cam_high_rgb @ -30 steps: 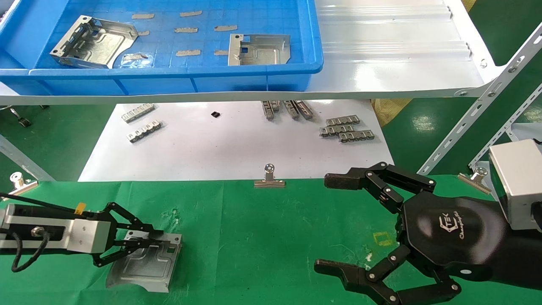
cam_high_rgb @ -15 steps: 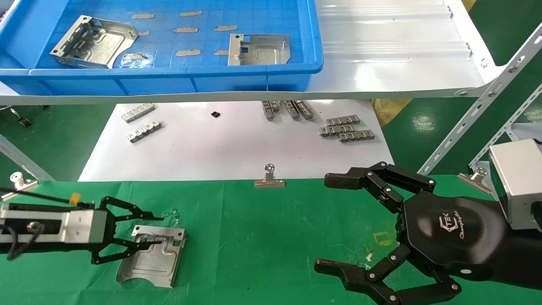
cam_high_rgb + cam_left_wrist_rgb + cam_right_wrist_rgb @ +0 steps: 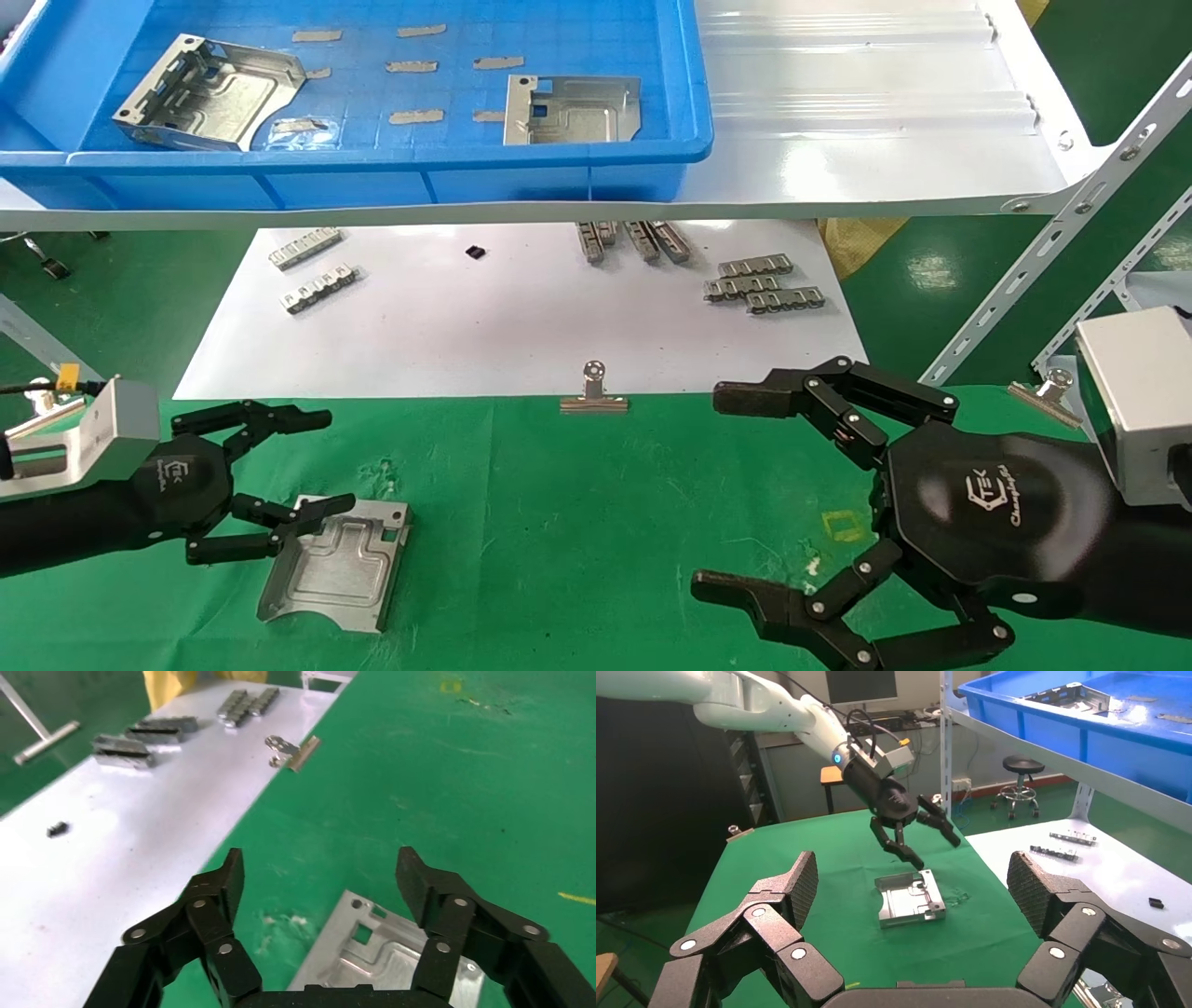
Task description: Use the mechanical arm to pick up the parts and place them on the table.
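One silvery stamped part lies flat on the green cloth table, near its left front. My left gripper is open and empty, raised above the part's far left corner, not touching it. The left wrist view shows the part below my spread left gripper. The right wrist view shows the same part under the left gripper. Two more parts lie in the blue bin. My right gripper is open and empty over the cloth's right side.
The blue bin sits on a glossy white shelf above the work area. A white sheet behind the cloth holds small toothed strips. Binder clips pin the cloth's far edge. A faint yellow square marks the cloth.
My left gripper opened and let go of the part, then rolled over and lifted back to the left. The part now lies flat on the cloth. The right arm has not moved.
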You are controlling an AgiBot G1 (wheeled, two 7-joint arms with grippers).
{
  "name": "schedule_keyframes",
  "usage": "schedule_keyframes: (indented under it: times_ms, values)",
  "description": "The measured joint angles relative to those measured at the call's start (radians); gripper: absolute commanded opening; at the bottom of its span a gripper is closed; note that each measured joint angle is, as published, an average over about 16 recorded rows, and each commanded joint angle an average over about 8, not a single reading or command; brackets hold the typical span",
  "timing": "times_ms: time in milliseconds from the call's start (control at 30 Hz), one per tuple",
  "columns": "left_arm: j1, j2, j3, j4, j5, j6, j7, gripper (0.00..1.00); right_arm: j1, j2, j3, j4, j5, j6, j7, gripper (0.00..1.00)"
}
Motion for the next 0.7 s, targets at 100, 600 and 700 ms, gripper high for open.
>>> schedule_keyframes:
  times_ms: [100, 600, 700]
  values:
    - [0.014, -0.005, -0.006, -0.008, -0.013, 0.000, -0.021, 1.00, 0.000, 0.000, 0.000, 0.000, 0.000, 0.000, 0.000, 1.00]
    - [0.073, -0.025, -0.107, -0.166, -0.004, -0.016, -0.120, 1.00, 0.000, 0.000, 0.000, 0.000, 0.000, 0.000, 0.000, 1.00]
    - [0.094, -0.032, -0.142, -0.221, -0.001, -0.021, -0.157, 1.00, 0.000, 0.000, 0.000, 0.000, 0.000, 0.000, 0.000, 1.00]
